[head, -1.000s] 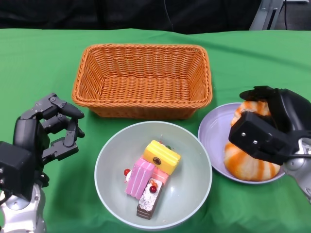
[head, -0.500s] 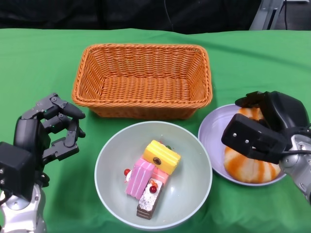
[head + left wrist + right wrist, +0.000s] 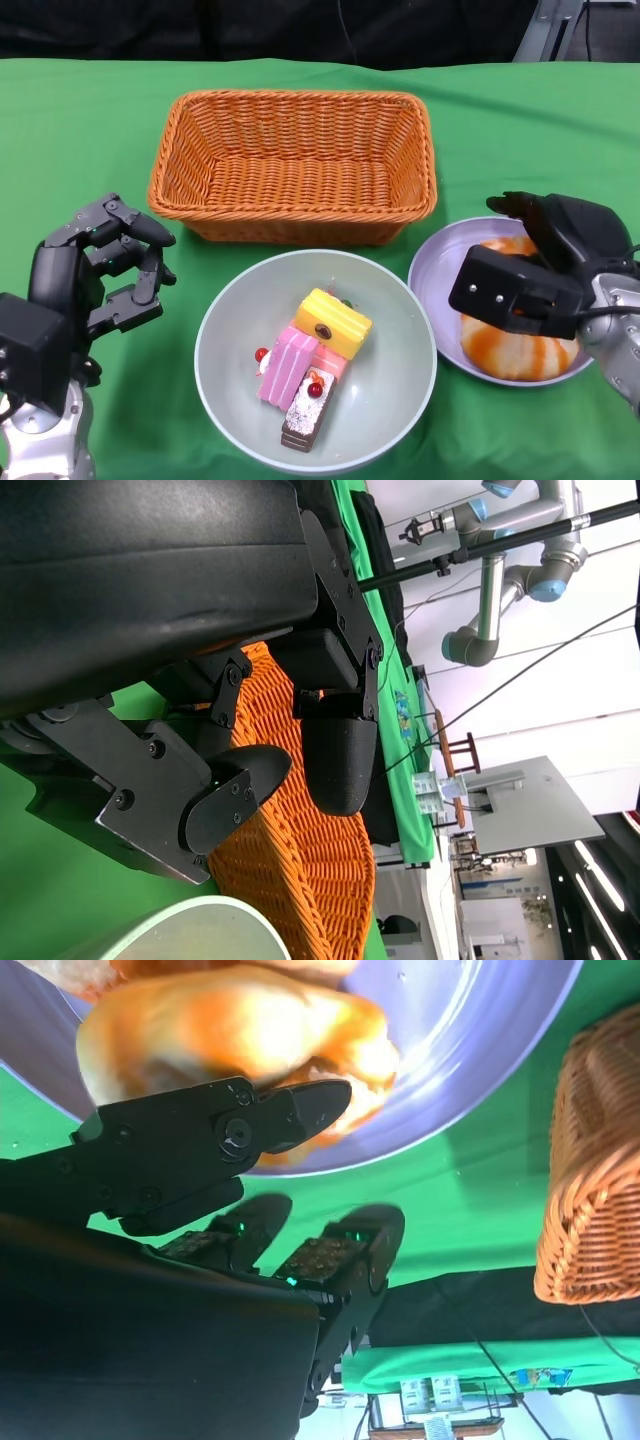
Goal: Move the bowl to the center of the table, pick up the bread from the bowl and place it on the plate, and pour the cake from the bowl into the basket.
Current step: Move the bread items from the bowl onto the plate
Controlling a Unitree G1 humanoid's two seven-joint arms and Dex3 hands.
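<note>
The bowl (image 3: 315, 360) looks rigid and light; grip its rim beside the basket (image 3: 293, 165). Left robot hand (image 3: 100, 270) nearly closed; right robot hand (image 3: 535, 275) spread, empty.

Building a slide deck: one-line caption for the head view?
Bread on the plate, right hand above it; cakes wait in the bowl.

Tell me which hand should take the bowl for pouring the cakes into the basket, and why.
Left, probably. The left hand is free beside the pale green bowl of cake pieces, below the orange wicker basket. The right hand is over the orange-striped bread on the lilac plate.
</note>
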